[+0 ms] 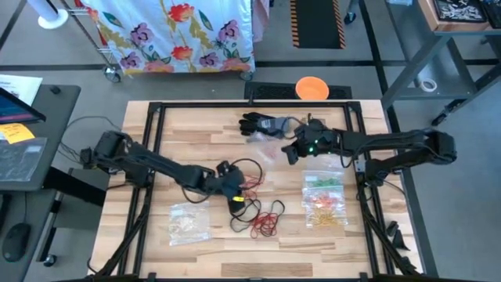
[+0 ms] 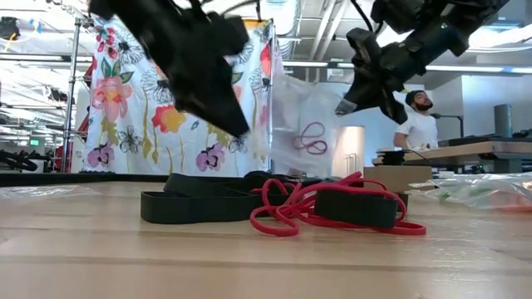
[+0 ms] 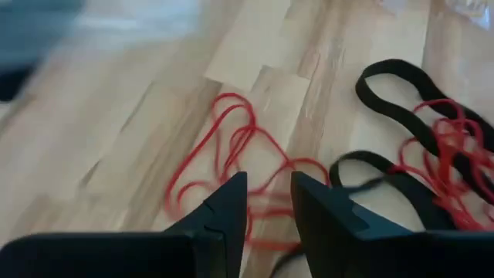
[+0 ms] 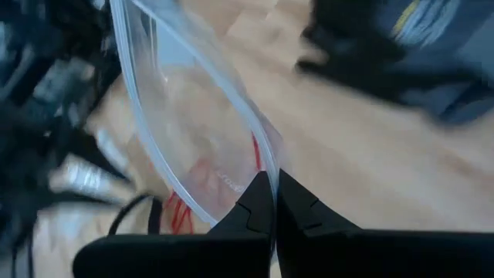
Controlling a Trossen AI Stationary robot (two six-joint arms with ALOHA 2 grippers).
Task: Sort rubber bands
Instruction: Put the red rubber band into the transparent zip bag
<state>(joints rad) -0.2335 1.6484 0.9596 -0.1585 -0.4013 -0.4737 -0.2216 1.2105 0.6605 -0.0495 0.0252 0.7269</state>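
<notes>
1. High view shows partial progress: two filled bags [image 1: 325,200] lie toward the right edge of the surface and one bag [image 1: 189,222] toward the left near corner, each holding sorted bands.
2. You still have loose rubber bands [image 1: 262,218], red and black, lying mid-surface toward the near edge.
3. Your right gripper [image 4: 275,202] has its fingers clamped on the rim of a clear bag [image 4: 181,116], lifted above the surface near the far edge; a few red bands show inside.
4. Your left gripper [image 3: 268,202] hovers over the red bands with its fingers narrowly parted, holding nothing.
5. Judge the room as adequate: bare surface lies along the near edge, but a black glove [image 1: 262,124] sits close to the right gripper.
</notes>
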